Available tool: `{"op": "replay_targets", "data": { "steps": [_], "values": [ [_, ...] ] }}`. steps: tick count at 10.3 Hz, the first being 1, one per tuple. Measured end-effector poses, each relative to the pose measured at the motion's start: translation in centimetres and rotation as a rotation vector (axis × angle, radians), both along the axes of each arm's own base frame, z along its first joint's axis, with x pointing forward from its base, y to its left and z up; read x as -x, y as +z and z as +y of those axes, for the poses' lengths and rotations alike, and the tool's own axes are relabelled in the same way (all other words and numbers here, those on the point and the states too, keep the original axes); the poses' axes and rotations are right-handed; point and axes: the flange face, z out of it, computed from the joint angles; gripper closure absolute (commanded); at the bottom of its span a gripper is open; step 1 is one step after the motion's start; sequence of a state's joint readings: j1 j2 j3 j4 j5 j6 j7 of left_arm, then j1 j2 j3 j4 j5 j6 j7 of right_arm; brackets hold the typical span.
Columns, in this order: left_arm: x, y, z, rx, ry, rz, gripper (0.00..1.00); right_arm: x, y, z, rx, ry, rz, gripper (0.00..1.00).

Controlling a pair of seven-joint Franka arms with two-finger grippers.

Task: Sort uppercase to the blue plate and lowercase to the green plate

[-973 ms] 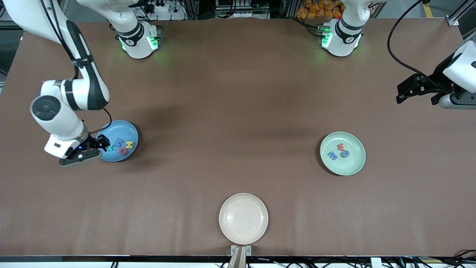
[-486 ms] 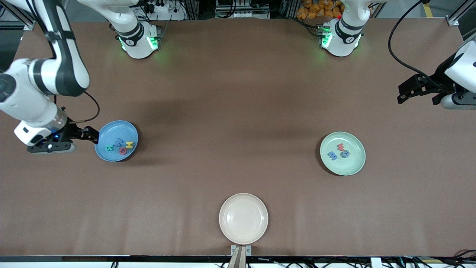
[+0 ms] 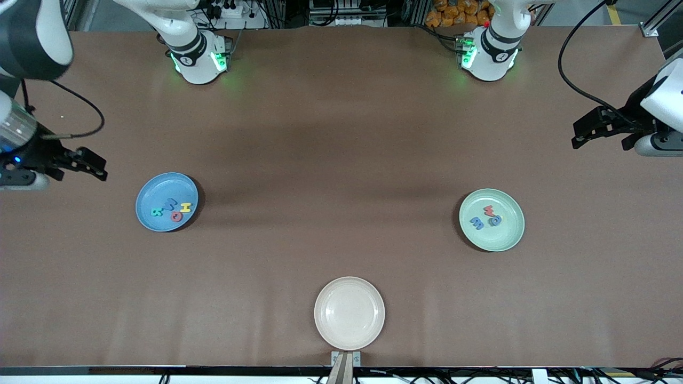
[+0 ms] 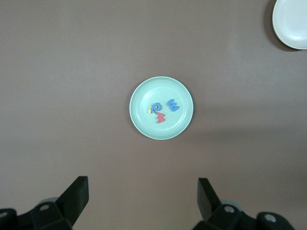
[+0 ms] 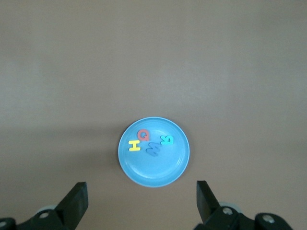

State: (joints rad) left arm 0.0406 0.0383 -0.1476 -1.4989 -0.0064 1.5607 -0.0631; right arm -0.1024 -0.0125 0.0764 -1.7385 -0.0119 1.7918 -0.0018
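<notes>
Sitting in the blue plate [image 3: 167, 201] are four foam letters, all close together: a yellow H [image 3: 185, 207], a blue W [image 3: 171, 203], a red Q [image 3: 176, 216] and a teal R [image 3: 156, 212]. From the middle of the plate, the H is at 3 o'clock, the teal R between 7 and 8 o'clock and the red Q at 5 o'clock. This plate lies toward the right arm's end of the table.

The green plate [image 3: 491, 220] lies toward the left arm's end. It holds a red m [image 3: 489, 210], a blue m [image 3: 476, 223] and a blue g [image 3: 495, 220]. A small yellow letter [image 4: 150, 109] peeks out, touching the blue g.

A cream plate [image 3: 349, 313] lies alone near the table [image 3: 331, 149] edge closest to the front camera, between the other two plates. It has nothing in it.

The right gripper [image 3: 85, 162] is up in the air near the right arm's end of the table, at 10 o'clock from the blue plate. Its fingers are spread wide and hold nothing. The left gripper [image 3: 587, 128] is up over the left arm's end, at 2 o'clock from the green plate, also spread wide and holding nothing.

The brown table between the plates is bare.
</notes>
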Motion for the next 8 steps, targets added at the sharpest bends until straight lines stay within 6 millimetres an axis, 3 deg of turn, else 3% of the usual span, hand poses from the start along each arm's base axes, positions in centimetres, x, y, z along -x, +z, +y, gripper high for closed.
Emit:
{"op": "replay_targets", "data": {
  "steps": [3, 4, 6, 8],
  "values": [
    [0.0, 0.0, 0.0, 0.0, 0.0, 0.001, 0.0, 2.8, 7.5, 0.8, -0.044, -0.022, 0.042, 0.0],
    [0.0, 0.0, 0.0, 0.0, 0.0, 0.001, 0.0, 3.3, 8.8, 1.2, -0.045, -0.014, 0.046, 0.0],
    [0.0, 0.0, 0.2, -0.014, 0.001, -0.003, 0.0, 3.5, 9.6, 2.9, -0.046, 0.0, 0.047, 0.0],
    [-0.1, 0.0, 0.5, -0.041, -0.001, -0.01, 0.0, 3.4, 9.3, 3.2, -0.046, 0.0, 0.056, 0.0]
  ]
}}
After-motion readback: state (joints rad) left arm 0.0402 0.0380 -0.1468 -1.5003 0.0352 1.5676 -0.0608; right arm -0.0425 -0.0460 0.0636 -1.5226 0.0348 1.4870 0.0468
